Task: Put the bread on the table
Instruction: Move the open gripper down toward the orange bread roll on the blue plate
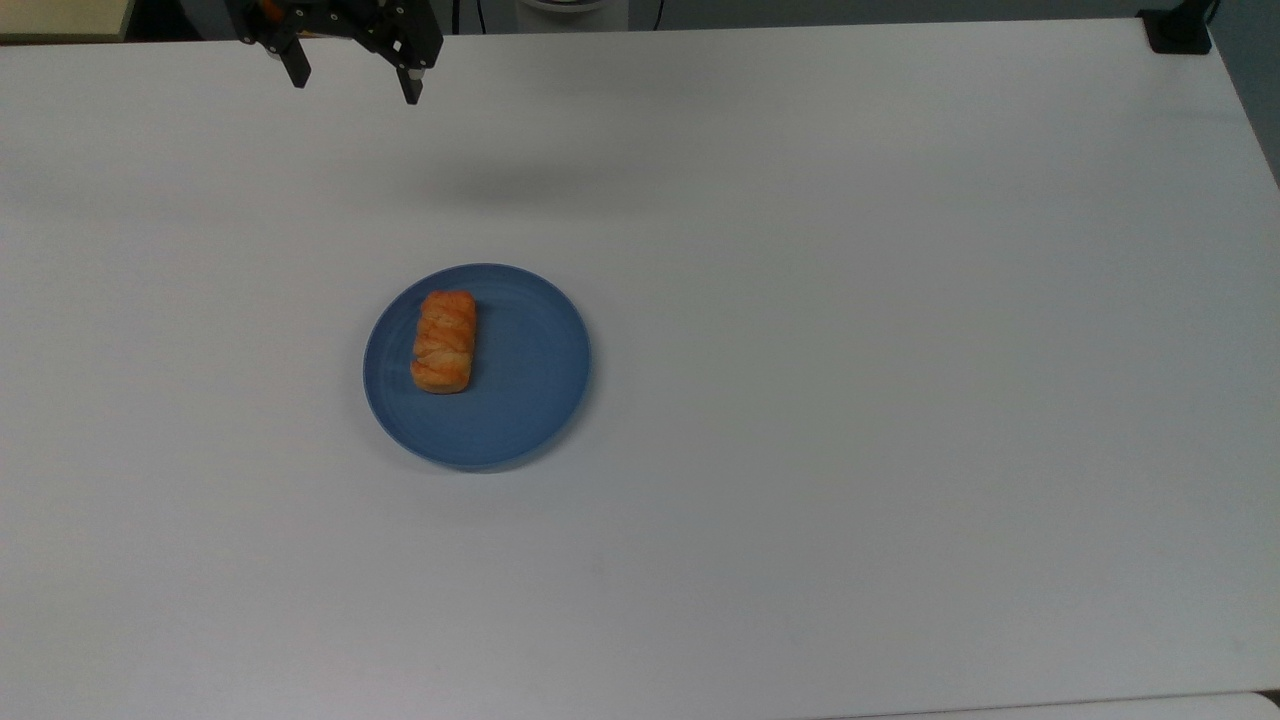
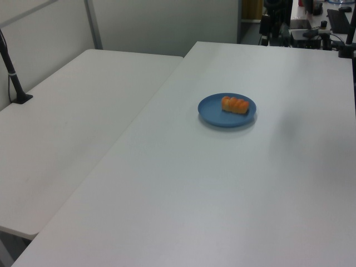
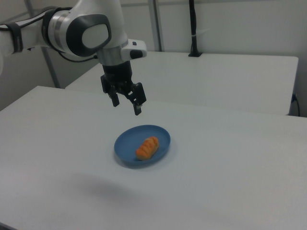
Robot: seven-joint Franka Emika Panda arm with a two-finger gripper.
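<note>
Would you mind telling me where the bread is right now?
The bread lies on the blue plate, toward the plate's left side in the top view, left of the table's centre.

We count one bread (image 1: 444, 341), one blue plate (image 1: 530, 400), one pincer (image 1: 355, 85), and two white tabletops (image 2: 233, 183).

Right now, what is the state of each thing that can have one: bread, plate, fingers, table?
Bread: lying flat on the plate, off-centre, not held.
Plate: upright on the table, carrying the bread.
Gripper: fingers open, empty, hanging in the air above the table, apart from the plate.
Table: bears the plate.
</note>
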